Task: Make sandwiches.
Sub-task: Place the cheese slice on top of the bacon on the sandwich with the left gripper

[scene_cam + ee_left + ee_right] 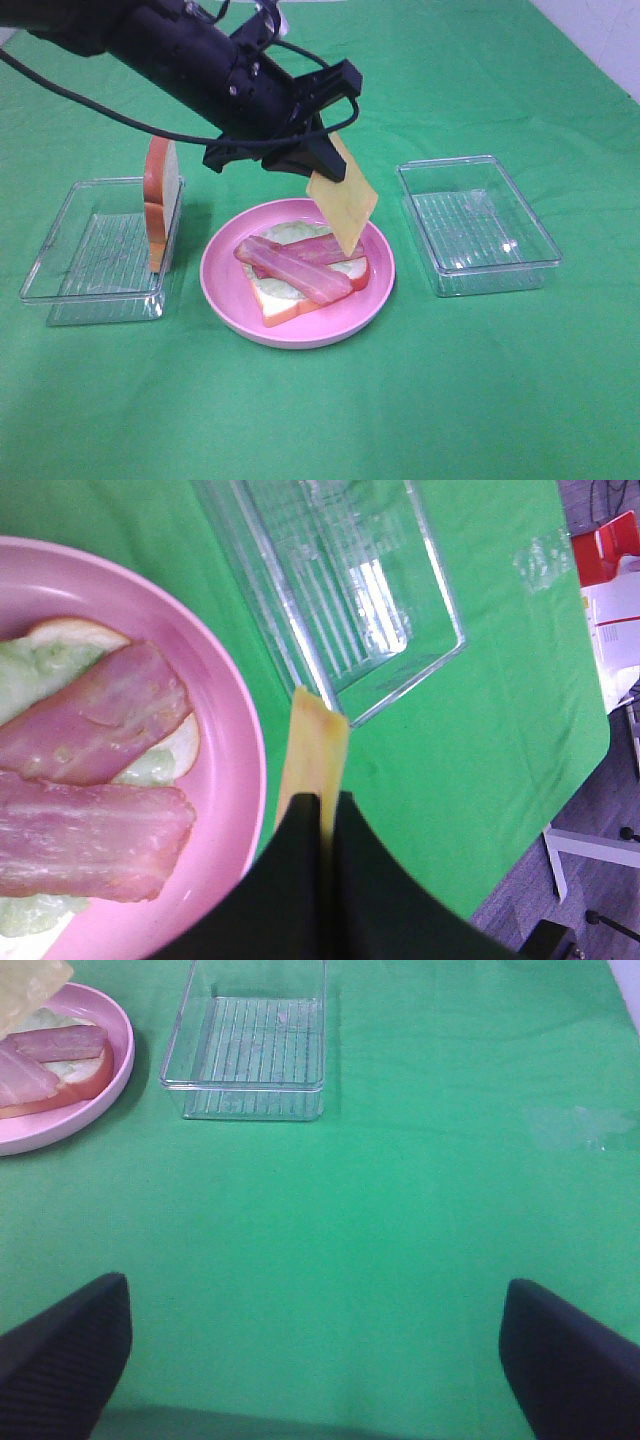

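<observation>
The left pincer (322, 140) is clamped on one edge of the thin yellow square cheese slice (343, 205), which hangs tilted above the far right part of the round pink plate (222, 285) — clear of the food, not yet touching it. On the plate lies the open sandwich: a white bread slice with orange-brown crust (300, 303), pale green lettuce (285, 233) on it, and two reddish-brown bacon strips (300, 272) across the top. The second bread slice (160, 200) leans upright at the right wall of the clear plastic tray (70, 285) on the left of the green-covered desk (480, 400); the other clear tray (478, 225) sits right of the plate.

The cheese step looks to be in hand. Next, the slice likely needs lowering and flattening over the bacon before release — it hangs nearer the plate's rim than the stack's middle.

The right pincer (315, 1345) hovers over bare cloth, its jaws spread wide and holding nothing.
</observation>
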